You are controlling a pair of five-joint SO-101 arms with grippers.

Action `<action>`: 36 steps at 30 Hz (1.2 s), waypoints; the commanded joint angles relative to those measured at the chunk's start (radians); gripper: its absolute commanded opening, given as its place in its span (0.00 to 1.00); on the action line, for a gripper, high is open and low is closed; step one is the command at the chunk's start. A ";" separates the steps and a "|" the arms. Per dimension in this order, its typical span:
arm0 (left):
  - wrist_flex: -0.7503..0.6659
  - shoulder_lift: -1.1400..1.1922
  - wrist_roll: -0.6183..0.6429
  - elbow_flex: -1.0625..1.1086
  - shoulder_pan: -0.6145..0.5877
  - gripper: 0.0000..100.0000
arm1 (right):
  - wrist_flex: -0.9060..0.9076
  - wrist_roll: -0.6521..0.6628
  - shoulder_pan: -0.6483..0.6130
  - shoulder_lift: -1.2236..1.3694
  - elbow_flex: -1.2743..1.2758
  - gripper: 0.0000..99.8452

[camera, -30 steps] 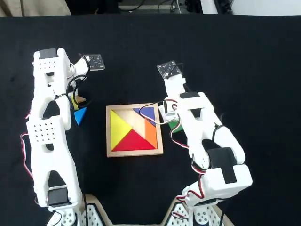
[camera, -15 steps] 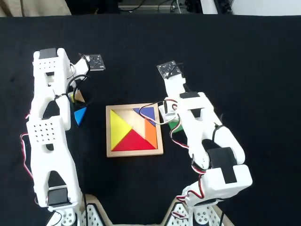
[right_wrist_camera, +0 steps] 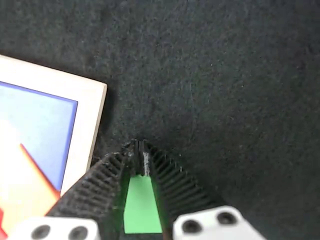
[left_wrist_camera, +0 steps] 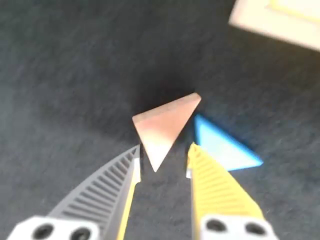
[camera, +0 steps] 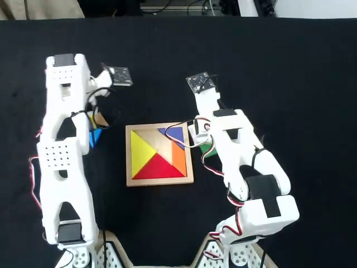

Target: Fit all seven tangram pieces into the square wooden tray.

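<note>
The square wooden tray (camera: 134,180) lies mid-table and holds yellow (camera: 140,149), red (camera: 159,167), orange (camera: 178,156) and blue (camera: 175,133) pieces. Left of it, a tan triangle (camera: 101,119) and a light blue triangle (camera: 96,136) lie on the cloth. In the left wrist view my left gripper (left_wrist_camera: 164,161) is open, with the near tip of the tan triangle (left_wrist_camera: 164,125) between its fingers and the light blue triangle (left_wrist_camera: 224,148) just beside the yellow finger. My right gripper (right_wrist_camera: 139,149) is shut on a green piece (right_wrist_camera: 140,202), close to the tray's edge (right_wrist_camera: 94,120).
Black cloth covers the table. The right arm (camera: 240,151) stands along the tray's right side and the left arm (camera: 61,145) along its left. A corner of the tray (left_wrist_camera: 280,20) appears beyond the two loose triangles.
The left arm has shifted slightly right, now covering part of the light blue triangle. The right arm and the green piece have not moved.
</note>
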 commanded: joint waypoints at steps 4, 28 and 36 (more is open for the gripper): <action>0.023 -0.061 0.068 0.157 0.082 0.16 | -0.006 0.012 0.014 -0.007 -0.059 0.01; -0.407 -0.755 0.186 1.001 0.137 0.28 | -0.006 0.012 0.014 -0.007 -0.059 0.01; -0.575 -0.640 0.173 0.990 0.134 0.35 | -0.006 0.012 0.014 -0.005 -0.059 0.01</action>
